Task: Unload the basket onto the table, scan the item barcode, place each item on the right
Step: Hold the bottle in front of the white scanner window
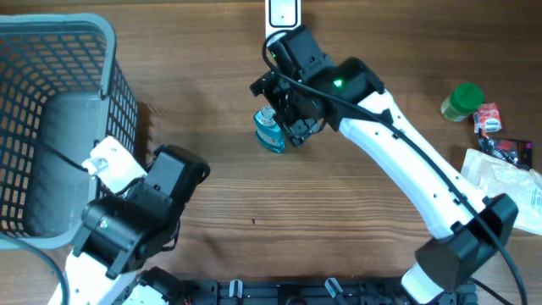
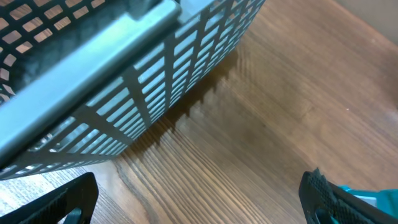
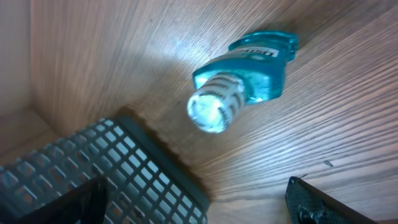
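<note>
The item is a small blue bottle [image 1: 269, 130] with a white cap, standing on the wooden table at centre. In the right wrist view the blue bottle [image 3: 244, 79] is seen from above, ahead of the fingertips and not between them. My right gripper [image 1: 294, 125] hovers just right of it; in its own view the right gripper [image 3: 193, 205] is open and holds nothing. My left gripper [image 1: 188, 169] is at the lower left beside the basket. Seen from its wrist, the left gripper [image 2: 199, 199] stands wide open over bare wood. No barcode shows.
A grey mesh basket [image 1: 106, 51] with nothing inside fills the left side; the basket wall [image 2: 124, 81] is close to my left fingers. A white device [image 1: 282, 12] sits at the far edge. A green-lidded jar [image 1: 462, 102], packets [image 1: 489, 117] and a clear bag [image 1: 508, 182] lie at right.
</note>
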